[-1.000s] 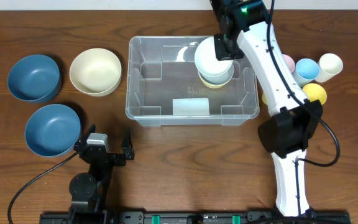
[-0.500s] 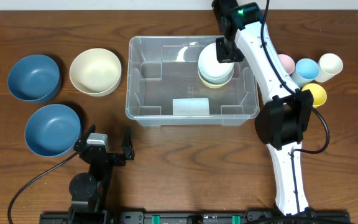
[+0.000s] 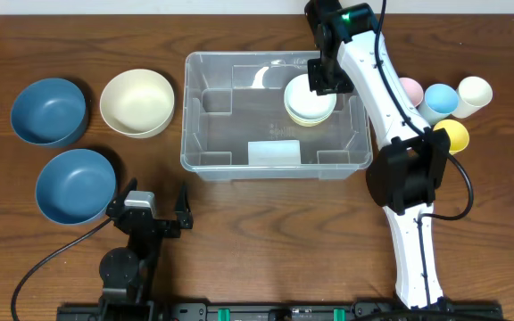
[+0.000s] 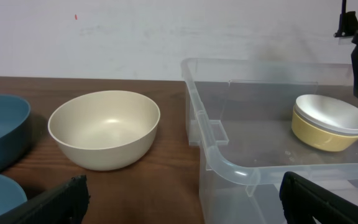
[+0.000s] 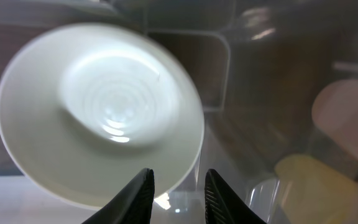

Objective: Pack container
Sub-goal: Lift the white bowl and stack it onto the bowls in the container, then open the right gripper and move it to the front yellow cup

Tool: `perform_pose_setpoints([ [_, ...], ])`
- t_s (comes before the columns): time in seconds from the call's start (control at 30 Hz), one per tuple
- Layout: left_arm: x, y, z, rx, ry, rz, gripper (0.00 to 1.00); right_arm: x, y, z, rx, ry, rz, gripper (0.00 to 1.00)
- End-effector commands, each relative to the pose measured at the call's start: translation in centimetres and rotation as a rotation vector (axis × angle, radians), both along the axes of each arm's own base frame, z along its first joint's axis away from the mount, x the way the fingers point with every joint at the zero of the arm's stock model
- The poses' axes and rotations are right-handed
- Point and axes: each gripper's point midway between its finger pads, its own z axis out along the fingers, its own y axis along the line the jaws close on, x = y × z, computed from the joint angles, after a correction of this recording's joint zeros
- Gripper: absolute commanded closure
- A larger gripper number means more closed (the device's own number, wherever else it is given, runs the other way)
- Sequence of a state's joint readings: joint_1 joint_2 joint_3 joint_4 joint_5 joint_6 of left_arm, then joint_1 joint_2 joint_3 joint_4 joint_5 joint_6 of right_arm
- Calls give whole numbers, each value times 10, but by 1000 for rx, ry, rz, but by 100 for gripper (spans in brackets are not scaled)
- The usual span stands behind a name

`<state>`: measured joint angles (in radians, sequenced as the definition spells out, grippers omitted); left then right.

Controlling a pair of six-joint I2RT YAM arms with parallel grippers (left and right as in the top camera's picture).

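The container (image 3: pixel 186 116) sits mid-desk toward the far edge, with the white bowl (image 3: pixel 306 94) nested in the yellow bowl (image 4: pixel 319 140) at its far right corner. The right gripper (image 5: pixel 178 177) hangs just above the stack's rim, jaws parted by a narrow gap and holding nothing. The release looks done. It should rise straight up so no finger catches the rim. The left gripper (image 3: pixel 158 194) waits wide open by the near edge, and the cream bowl (image 3: pixel 136 102) seems its likely pick.
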<state>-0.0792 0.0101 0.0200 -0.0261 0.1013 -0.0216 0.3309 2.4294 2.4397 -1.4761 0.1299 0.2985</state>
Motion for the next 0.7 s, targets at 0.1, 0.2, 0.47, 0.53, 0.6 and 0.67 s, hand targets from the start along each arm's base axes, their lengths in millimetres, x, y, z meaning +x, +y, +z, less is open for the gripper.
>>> perform_pose_setpoints([
  [0.1, -1, -1, -15, 15, 45, -12, 2, -1, -1, 49, 35, -92, 17, 70],
  [0.2, -1, -1, -15, 15, 45, -12, 2, -6, -8, 91, 59, -178, 1, 66],
  [0.47, -1, -1, -15, 15, 45, -12, 2, -28, -102, 167, 75, -300, -257, 51],
  [0.53, -1, -1, -15, 15, 45, -12, 2, -38, -136, 162, 60, -257, -345, 49],
  [0.6, -1, -1, -15, 15, 45, -12, 2, -49, -166, 155, 45, -205, -436, 48],
  [0.67, -1, -1, -15, 15, 45, -12, 2, -62, -198, 150, 34, -163, -534, 47],
])
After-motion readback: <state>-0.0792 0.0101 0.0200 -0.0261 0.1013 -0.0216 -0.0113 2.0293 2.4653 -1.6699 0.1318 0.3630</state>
